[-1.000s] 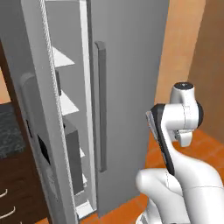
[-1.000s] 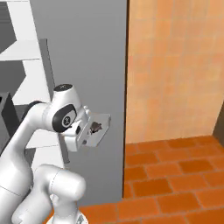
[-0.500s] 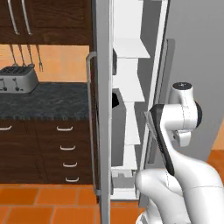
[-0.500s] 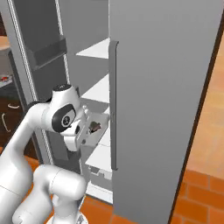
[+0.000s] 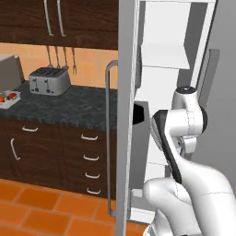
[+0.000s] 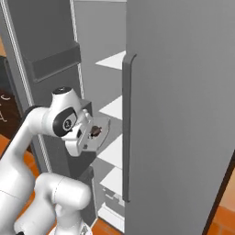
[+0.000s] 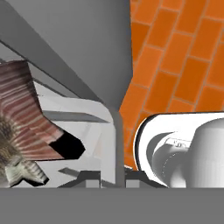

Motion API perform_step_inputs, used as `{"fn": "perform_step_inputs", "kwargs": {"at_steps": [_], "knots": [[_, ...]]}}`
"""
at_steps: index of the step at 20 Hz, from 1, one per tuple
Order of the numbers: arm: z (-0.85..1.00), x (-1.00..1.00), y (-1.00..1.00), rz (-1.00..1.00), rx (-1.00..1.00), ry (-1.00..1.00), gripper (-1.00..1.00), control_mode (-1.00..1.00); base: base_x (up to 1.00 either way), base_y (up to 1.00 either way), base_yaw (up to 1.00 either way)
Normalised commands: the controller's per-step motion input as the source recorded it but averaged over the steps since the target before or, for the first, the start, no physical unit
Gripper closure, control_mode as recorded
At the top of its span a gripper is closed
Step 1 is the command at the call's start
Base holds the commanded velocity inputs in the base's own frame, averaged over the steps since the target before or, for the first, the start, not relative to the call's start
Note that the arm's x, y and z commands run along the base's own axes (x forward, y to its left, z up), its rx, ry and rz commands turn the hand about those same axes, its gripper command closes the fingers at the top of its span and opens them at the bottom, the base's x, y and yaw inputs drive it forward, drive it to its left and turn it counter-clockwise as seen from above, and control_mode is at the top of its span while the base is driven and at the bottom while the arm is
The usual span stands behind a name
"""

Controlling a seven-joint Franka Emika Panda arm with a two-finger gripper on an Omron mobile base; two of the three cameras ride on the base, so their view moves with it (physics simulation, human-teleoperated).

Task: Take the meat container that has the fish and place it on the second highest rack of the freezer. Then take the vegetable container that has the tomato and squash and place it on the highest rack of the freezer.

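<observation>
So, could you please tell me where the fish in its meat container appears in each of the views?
Left base view: I cannot make it out.
Right base view: the fish lies in the meat container, left of centre beside the white arm.
Hand view: it fills the left edge.
Shared landmark: the freezer, with its white shelves.
</observation>
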Motion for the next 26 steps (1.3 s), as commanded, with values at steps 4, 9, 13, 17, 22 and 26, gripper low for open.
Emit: {"fn": "perform_step_inputs", "kwargs": {"at_steps": [4, 9, 13, 17, 22, 26], "knots": [[0.0, 0.0, 0.0, 0.0, 0.0, 0.0, 1.0, 1.0, 0.53, -0.29, 0.15], [0.0, 0.0, 0.0, 0.0, 0.0, 0.0, 1.0, 1.0, 0.22, -0.27, 0.1], [0.0, 0.0, 0.0, 0.0, 0.0, 0.0, 1.0, 1.0, 0.0, -0.21, 0.04], [0.0, 0.0, 0.0, 0.0, 0.0, 0.0, 1.0, 1.0, 0.0, -0.4, 0.0], [0.0, 0.0, 0.0, 0.0, 0.0, 0.0, 1.0, 1.0, 0.07, -0.46, 0.0], [0.0, 0.0, 0.0, 0.0, 0.0, 0.0, 1.0, 1.0, 0.31, -0.18, 0.01]]}}
